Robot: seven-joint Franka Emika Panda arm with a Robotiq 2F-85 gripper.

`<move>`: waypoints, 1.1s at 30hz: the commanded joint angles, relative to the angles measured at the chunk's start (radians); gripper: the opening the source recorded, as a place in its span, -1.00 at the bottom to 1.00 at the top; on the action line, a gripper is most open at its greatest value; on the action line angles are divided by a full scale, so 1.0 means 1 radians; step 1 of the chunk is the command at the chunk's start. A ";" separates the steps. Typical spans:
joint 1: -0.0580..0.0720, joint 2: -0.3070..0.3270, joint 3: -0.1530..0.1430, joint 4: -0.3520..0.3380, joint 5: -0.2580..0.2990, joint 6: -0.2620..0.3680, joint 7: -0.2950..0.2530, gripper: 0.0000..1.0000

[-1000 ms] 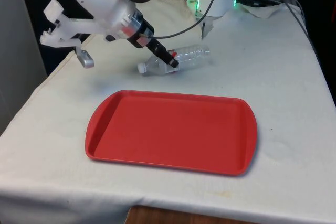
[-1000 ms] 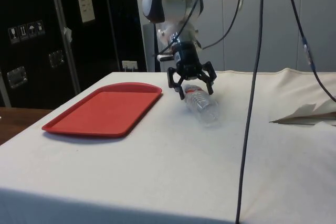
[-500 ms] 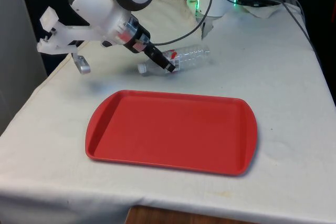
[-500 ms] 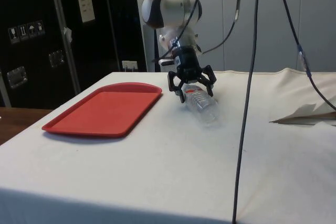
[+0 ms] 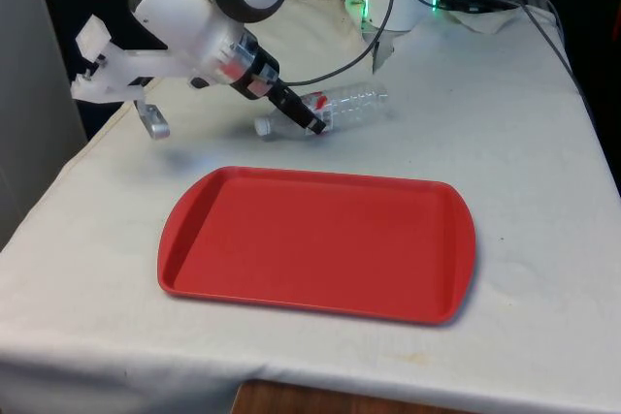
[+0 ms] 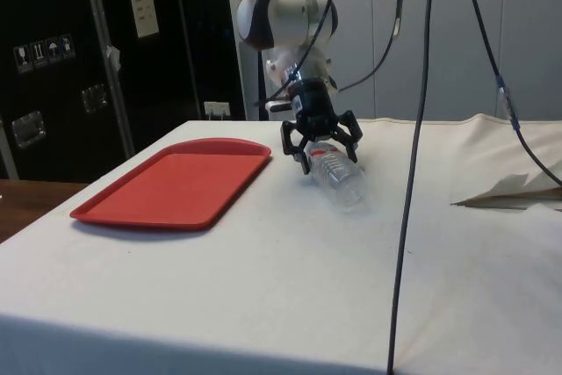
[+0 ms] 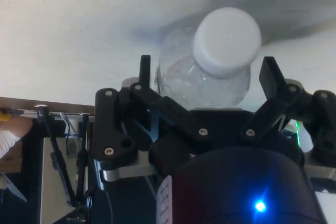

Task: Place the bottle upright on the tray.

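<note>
The table [image 5: 524, 143] carries everything here, and its white cloth gives a flat, soft ground on which a round thing can roll a little.

The red tray [image 5: 315, 244] lies flat on the cloth in the front part of the table, with its long side across the front view. It is bare, and its low rim leaves a wide floor, so a bottle can stand anywhere on it. In the side view the tray [image 6: 176, 183] is well apart from the gripper.

The arm [image 5: 209, 16] leans down from the front view's left, so that the wrist comes at the bottle from its cap end and not straight from above. I think this is why the gripper is tilted so low: a hold near the neck lets the arm later swing the body down into a standing pose.

The clear plastic bottle [image 5: 340, 109] lies on its side on the cloth, behind the tray and near its far edge, not touching it. Its white cap [image 5: 263, 126] points to the front view's left, and a red mark shows on its middle.

The gripper [image 6: 321, 148] has its two black fingers spread apart, one on each side of the bottle's shoulder. In the wrist view the fingers [image 7: 271, 78] stand beside the clear wall below the cap [image 7: 227, 40] with a small gap, so nothing is clamped yet.

My judgement is that the grasp is the step in hand; lifting, turning upright and setting down are all left to do.
</note>
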State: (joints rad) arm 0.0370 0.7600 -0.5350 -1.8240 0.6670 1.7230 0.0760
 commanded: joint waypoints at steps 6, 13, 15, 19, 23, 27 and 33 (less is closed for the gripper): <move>0.007 -0.005 0.002 -0.009 0.005 0.001 0.003 1.00; 0.014 -0.005 0.001 -0.012 0.006 -0.001 0.006 1.00; 0.015 -0.004 0.000 -0.012 0.005 -0.001 0.006 1.00; 0.015 -0.004 0.000 -0.012 0.004 -0.002 0.004 1.00; 0.015 -0.003 0.000 -0.013 0.003 -0.002 0.003 0.63; 0.015 -0.003 0.000 -0.012 0.003 -0.003 0.002 0.00; 0.016 -0.003 -0.003 -0.011 0.004 -0.010 0.000 -0.66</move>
State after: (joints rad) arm 0.0510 0.7530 -0.5400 -1.8320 0.6670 1.7010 0.0780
